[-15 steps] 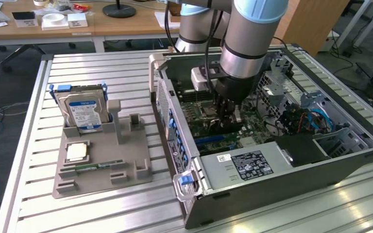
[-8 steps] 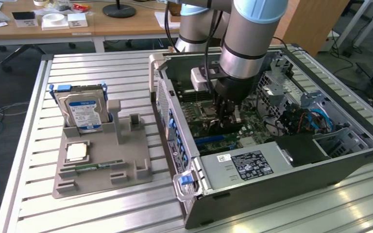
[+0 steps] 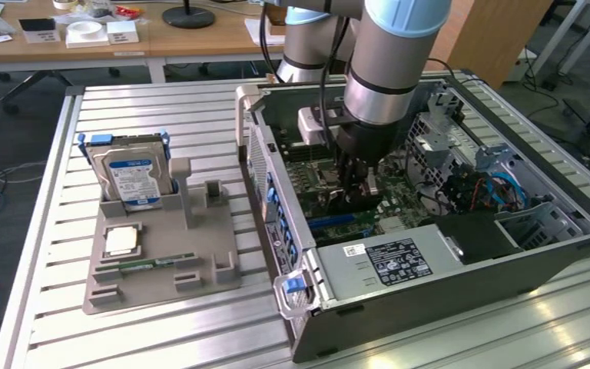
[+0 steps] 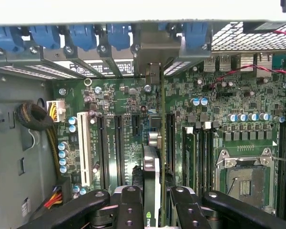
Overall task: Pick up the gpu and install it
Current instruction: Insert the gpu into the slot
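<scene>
The gpu (image 4: 151, 164) shows edge-on in the wrist view, a thin card with a silvery edge. My gripper (image 4: 155, 210) is shut on it, with a black finger (image 4: 131, 202) on each side. The card stands upright over the motherboard (image 4: 214, 100), in line with the long expansion slots (image 4: 118, 143), its far end toward the case's rear slot openings. Whether it is seated in a slot I cannot tell. In the exterior view my gripper (image 3: 359, 173) reaches down inside the open computer case (image 3: 429, 284), and the gpu (image 3: 369, 187) shows at its tip.
At the exterior view's left, a grey fixture (image 3: 162, 269) on the slatted metal table (image 3: 479, 338) holds an upright hard drive (image 3: 131, 177), a CPU (image 3: 120, 240) and a RAM stick (image 3: 151, 265). Blue slot latches (image 4: 81, 36), cables (image 4: 35, 117) and the empty CPU socket (image 4: 243, 179) surround the card.
</scene>
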Robot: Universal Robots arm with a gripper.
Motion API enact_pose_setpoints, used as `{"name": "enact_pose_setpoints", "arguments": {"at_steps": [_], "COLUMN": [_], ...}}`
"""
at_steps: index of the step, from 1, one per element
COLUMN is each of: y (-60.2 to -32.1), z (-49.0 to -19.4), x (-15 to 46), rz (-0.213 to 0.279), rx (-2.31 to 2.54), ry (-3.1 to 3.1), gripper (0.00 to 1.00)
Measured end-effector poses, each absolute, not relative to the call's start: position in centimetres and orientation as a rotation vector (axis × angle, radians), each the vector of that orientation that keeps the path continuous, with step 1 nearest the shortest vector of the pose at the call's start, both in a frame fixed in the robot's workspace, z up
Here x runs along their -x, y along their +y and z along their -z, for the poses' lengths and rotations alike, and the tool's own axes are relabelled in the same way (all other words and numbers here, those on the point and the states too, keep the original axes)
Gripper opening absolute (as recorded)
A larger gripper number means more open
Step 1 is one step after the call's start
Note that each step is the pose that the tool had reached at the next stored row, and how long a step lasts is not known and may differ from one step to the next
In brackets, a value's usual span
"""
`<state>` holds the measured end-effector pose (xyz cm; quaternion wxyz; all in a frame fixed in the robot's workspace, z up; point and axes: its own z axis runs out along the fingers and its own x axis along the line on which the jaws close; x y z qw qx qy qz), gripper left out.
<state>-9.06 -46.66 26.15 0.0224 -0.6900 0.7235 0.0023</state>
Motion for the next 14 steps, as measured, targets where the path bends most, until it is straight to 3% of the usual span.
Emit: {"name": "enact_pose_setpoints", "arguments": {"at_steps": [14], "y": [-46.65], "z": [-25.73], "x": [8.86], "rz": [-0.009], "rx": [2.14], "ry": [2.245], "gripper": [0.27]}}
